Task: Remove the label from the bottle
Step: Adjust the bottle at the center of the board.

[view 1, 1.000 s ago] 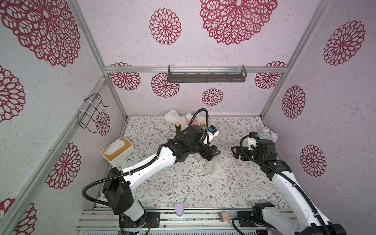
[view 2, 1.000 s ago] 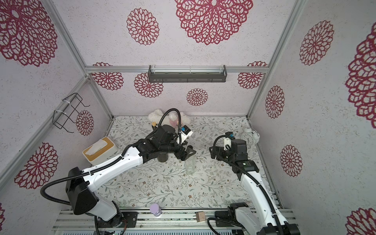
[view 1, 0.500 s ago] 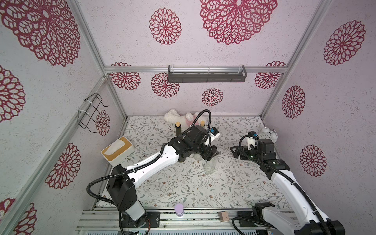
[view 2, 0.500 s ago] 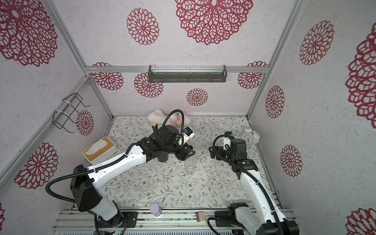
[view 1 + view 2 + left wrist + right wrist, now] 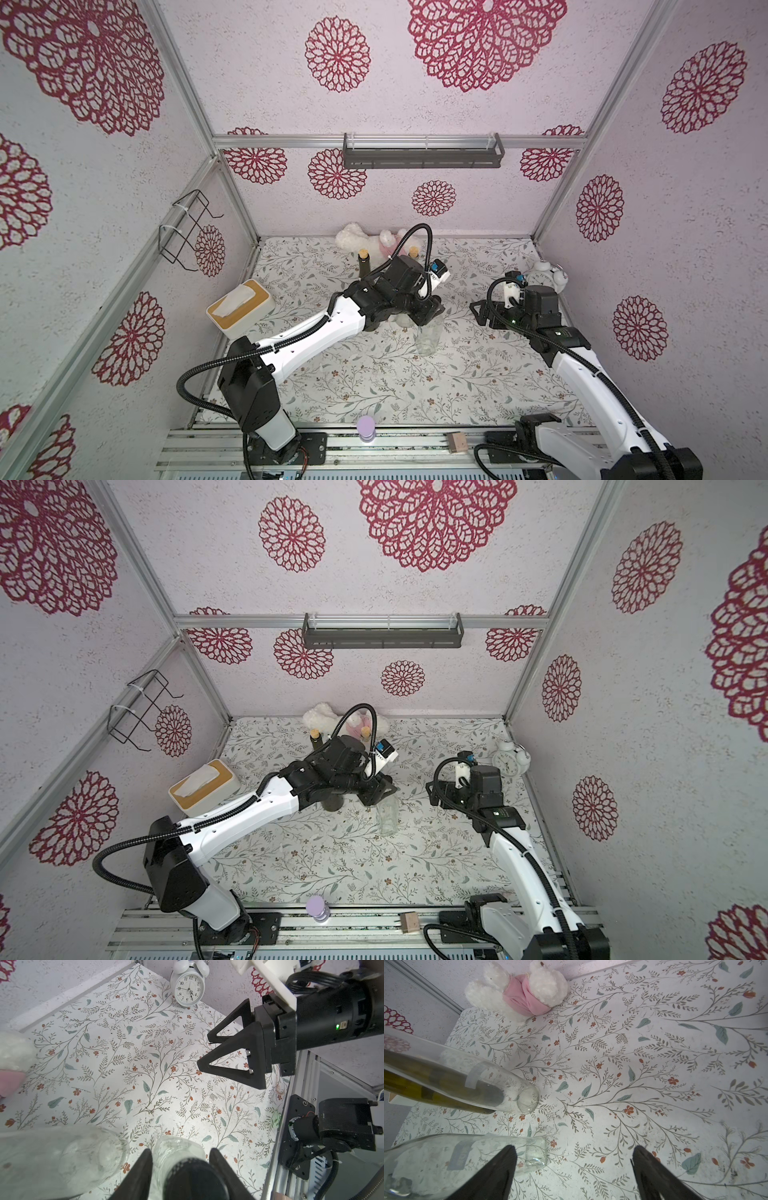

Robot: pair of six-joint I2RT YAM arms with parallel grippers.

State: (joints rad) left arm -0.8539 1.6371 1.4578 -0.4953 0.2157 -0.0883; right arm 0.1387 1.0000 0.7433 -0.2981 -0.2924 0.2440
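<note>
Tissue box (image 5: 239, 305): far left of the table (image 5: 374, 382), well apart from the work and unmoved.
Left gripper (image 5: 429, 316): this is the change. A second ago its jaws stood wide over the bottle; now they have drawn in close on either side of its upper part. In the left wrist view both fingers (image 5: 145, 1167) lie right beside the glass. Whether they already press it cannot be told.
Bottle (image 5: 428, 340): clear glass, upright near the middle of the table, directly under the left gripper, in the same spot as before.
Label (image 5: 459, 1155): a pale patch on the bottle's side, not peeled at all.
Right gripper (image 5: 203, 1049): jaws spread, holding nothing, pointing at the bottle from its right with a clear gap between them; it has not shifted.
Clock (image 5: 548, 274): far right corner, out of the way.
Meaning for the task: the steadying hold looks nearly made. Once the bottle is pinned, the free right gripper is probably the one to pick at the label's edge. No peeling has begun.
</note>
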